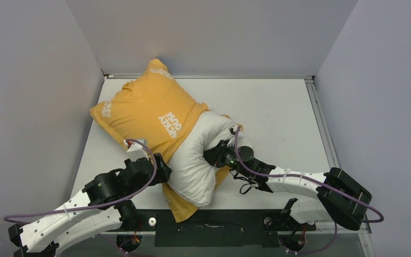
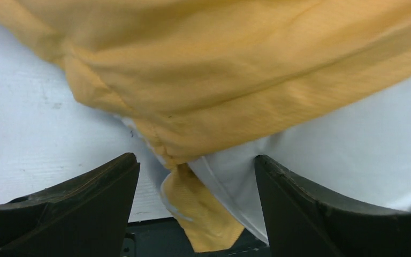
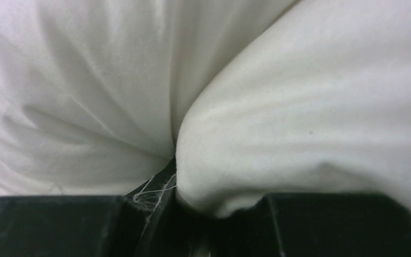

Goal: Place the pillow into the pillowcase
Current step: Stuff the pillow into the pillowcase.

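My left gripper [image 2: 195, 160] gapes at the hem of the thin orange-yellow lettered pillowcase [image 1: 150, 110]; my right gripper [image 1: 217, 152] pinches the plump off-white pillow [image 1: 195, 171], half-sheathed, bare end lying nearest me.

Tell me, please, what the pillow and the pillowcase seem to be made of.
The pillow looks like plain off-white woven cloth, matte, over soft filling: it bulges and creases softly. The pillowcase looks like thin matte orange-yellow fabric, perhaps cotton: a fine weave shows up close, and it drapes limply.
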Robot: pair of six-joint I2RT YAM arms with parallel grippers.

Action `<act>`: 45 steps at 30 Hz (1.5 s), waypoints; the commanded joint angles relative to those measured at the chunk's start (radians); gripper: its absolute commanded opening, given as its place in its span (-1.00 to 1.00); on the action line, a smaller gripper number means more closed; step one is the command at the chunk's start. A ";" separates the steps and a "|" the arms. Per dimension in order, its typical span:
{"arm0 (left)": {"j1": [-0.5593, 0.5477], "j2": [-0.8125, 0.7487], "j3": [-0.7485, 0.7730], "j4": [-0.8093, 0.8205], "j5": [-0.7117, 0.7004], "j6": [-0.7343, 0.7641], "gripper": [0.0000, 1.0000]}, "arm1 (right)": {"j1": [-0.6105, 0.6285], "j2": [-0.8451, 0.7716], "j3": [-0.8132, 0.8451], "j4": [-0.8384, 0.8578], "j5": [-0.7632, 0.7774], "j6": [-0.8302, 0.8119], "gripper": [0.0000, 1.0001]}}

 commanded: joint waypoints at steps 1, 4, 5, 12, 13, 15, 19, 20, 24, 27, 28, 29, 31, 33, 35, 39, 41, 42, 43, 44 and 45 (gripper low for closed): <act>-0.004 0.005 -0.130 0.060 0.033 -0.106 0.59 | -0.002 0.030 0.034 0.021 -0.037 -0.020 -0.89; -0.003 0.044 -0.206 0.117 0.030 -0.147 0.47 | -0.003 0.033 0.038 0.019 -0.041 -0.019 -0.89; -0.003 0.058 -0.230 0.138 0.031 -0.154 0.38 | -0.005 0.030 0.041 0.017 -0.043 -0.020 -0.89; -0.012 0.091 -0.278 0.258 0.066 -0.106 -0.97 | -0.026 0.027 0.057 0.004 -0.048 -0.020 -0.89; -0.019 0.075 -0.273 0.273 0.089 -0.093 -1.00 | -0.030 0.026 0.058 0.001 -0.045 -0.020 -0.89; -0.055 0.036 -0.272 0.331 0.135 -0.072 -1.00 | -0.035 0.026 0.061 -0.001 -0.036 -0.017 -0.89; -0.144 -0.040 -0.313 0.605 0.289 -0.012 -1.00 | -0.035 0.050 0.062 0.011 -0.015 -0.010 -0.89; -0.168 -0.045 -0.327 0.682 0.322 0.000 -1.00 | -0.035 0.059 0.063 0.014 -0.012 -0.008 -0.89; -0.268 -0.018 -0.298 0.746 0.326 0.051 -1.00 | -0.034 0.088 0.063 0.021 -0.002 -0.009 -0.89; -0.333 0.044 -0.213 0.544 0.165 0.039 -0.72 | -0.037 0.070 0.071 -0.038 0.009 -0.045 -0.88; -0.344 0.065 -0.182 0.457 0.111 0.014 -0.50 | -0.038 0.050 0.074 -0.085 0.025 -0.060 -0.82; -0.351 0.086 -0.142 0.383 0.058 -0.016 -0.32 | -0.040 0.020 0.080 -0.143 0.053 -0.075 -0.67; -0.362 0.127 -0.103 0.279 -0.008 -0.046 -0.13 | -0.055 -0.054 0.082 -0.253 0.106 -0.112 -0.11; -0.367 0.168 -0.041 0.192 -0.064 -0.070 -0.04 | -0.077 -0.145 0.086 -0.365 0.130 -0.151 0.56; -0.372 0.217 0.022 0.114 -0.116 -0.084 0.00 | -0.107 -0.243 0.104 -0.502 0.153 -0.184 0.92; -0.373 0.318 0.126 -0.067 -0.250 -0.193 0.08 | -0.161 -0.378 0.168 -0.732 0.128 -0.258 0.79; -0.373 0.362 0.159 -0.154 -0.283 -0.231 0.06 | -0.163 -0.406 0.193 -0.824 0.080 -0.278 0.79; -0.373 0.379 0.169 -0.171 -0.296 -0.240 0.02 | -0.164 -0.413 0.194 -0.838 0.033 -0.277 0.79; -0.371 0.392 0.173 -0.172 -0.305 -0.240 -0.06 | -0.164 -0.415 0.186 -0.842 -0.026 -0.269 0.79; -0.371 0.400 0.175 -0.163 -0.312 -0.233 -0.22 | -0.164 -0.413 0.170 -0.836 -0.086 -0.256 0.79; -0.372 0.404 0.172 -0.147 -0.318 -0.220 -0.40 | -0.164 -0.407 0.147 -0.819 -0.149 -0.239 0.79</act>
